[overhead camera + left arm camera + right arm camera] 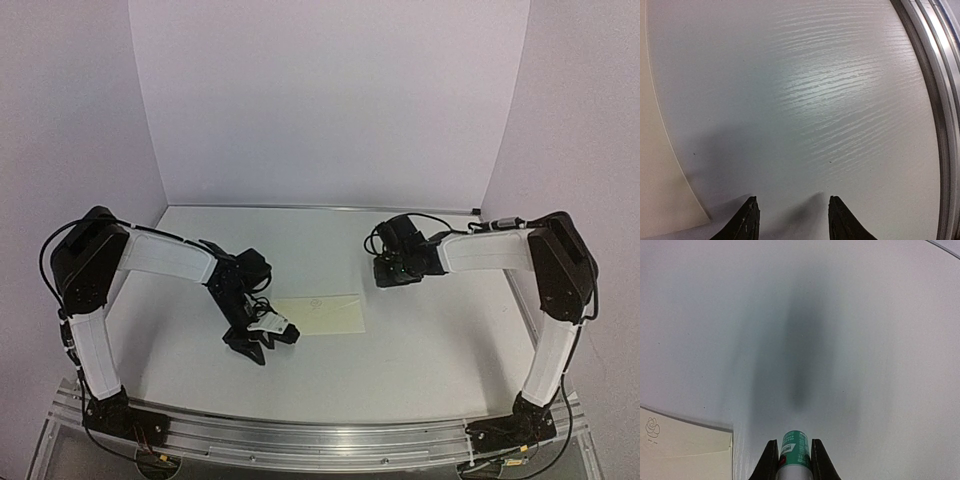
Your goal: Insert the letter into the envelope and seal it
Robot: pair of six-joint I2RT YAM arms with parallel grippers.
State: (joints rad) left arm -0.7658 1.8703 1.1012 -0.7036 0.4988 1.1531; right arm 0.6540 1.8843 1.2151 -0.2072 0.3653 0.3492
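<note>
Envelope [322, 313]: flat on the bench [430, 345], about midway between the two arms, long side across. It is pale cream, with a small printed rose [652, 427] near the middle of its far long edge. We cannot tell whether the flap is folded down.

Letter: no view shows it. It may be inside the envelope, but we cannot confirm that.

Left end effector [791, 222]: low, just beside the envelope's left end. The fingers are partly apart, with only bare bench between them.

Right end effector [792, 455]: clamped on a green-and-white tube [794, 441], which we take for a glue stick. It hangs above the bench, close to the envelope's right end.

Risks, as we judge them:
- The paper is thin and unpinned, so the tube's rub could drag or buckle it.
- The left fingers could close on the edge and skew the envelope.
- Glue past the flap would stick the paper to the bench.
- Sealing with the letter unconfirmed could close an empty envelope.

Around: a metal rail [330, 435] runs along the near edge, and white walls stand behind. Nothing lies between the tube and the envelope. The left arm crowds the left end.
</note>
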